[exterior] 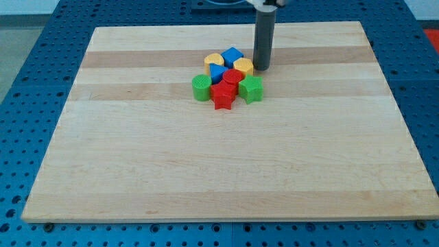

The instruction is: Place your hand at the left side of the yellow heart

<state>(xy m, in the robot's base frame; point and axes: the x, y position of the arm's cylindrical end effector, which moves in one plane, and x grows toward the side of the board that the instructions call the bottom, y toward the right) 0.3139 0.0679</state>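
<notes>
Several blocks sit in a tight cluster at the board's top centre. A yellow block (214, 60) at the cluster's upper left looks like the heart. A second yellow block (243, 66) sits at the upper right; its shape is unclear. A blue cube (232, 55) lies between them and another blue block (217, 73) just below. A red cylinder (232, 77), a red star (223, 97), a green cylinder (202, 88) and a green star-like block (251, 88) fill the lower part. My tip (263, 67) stands at the cluster's right edge, close beside the right yellow block.
The wooden board (137, 171) lies on a blue perforated table (41, 41). The rod comes down from the view's top.
</notes>
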